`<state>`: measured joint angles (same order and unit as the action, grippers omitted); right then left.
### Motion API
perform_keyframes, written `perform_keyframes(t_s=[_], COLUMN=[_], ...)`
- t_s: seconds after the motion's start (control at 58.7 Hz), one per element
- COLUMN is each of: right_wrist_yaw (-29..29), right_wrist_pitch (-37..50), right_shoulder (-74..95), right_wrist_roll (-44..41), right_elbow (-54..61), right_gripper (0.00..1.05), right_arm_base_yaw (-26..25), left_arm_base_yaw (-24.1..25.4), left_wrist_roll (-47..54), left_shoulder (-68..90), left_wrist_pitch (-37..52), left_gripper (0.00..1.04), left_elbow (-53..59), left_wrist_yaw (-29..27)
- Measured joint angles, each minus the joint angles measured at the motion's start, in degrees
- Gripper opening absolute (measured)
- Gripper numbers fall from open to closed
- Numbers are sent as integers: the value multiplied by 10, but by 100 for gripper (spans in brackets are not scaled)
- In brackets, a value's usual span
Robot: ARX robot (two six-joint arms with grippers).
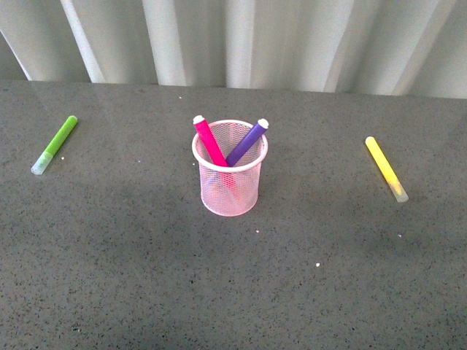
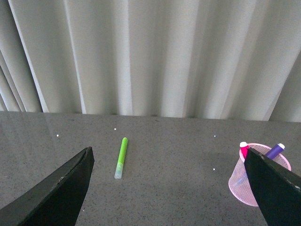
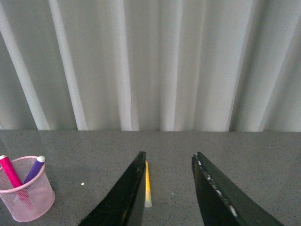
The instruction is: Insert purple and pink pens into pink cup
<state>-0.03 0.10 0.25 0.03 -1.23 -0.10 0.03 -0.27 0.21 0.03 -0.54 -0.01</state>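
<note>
The pink cup stands upright mid-table. Inside it lean the pink pen and the purple pen, their white ends poking above the rim and crossing low down. Neither arm shows in the front view. In the left wrist view my left gripper is open wide, empty, with the cup partly behind one finger. The right wrist view has my right gripper open and empty, the cup off to one side with both pens in it.
A lime-green marker lies on the table's left side, also seen as the green marker between my left fingers. A yellow marker lies on the right; the yellow marker shows beside one right finger. White curtain behind the table.
</note>
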Motion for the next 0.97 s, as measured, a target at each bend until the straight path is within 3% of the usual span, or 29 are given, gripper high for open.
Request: perform_keyframes(t_s=[0.324, 0.972], right_wrist_yaw=[0, 0], right_wrist_pitch=[0, 0], right_shoulder=[0, 0], right_wrist_roll=[0, 0], right_elbow=[0, 0], right_gripper=[98, 98], right_arm_base_yaw=[0, 0], left_arm_base_yaw=[0, 0], left_wrist_roll=[0, 0], left_shoulder=[0, 0], left_wrist_pitch=[0, 0], left_gripper=[98, 98], left_elbow=[0, 0], left_wrist_yaw=[0, 0])
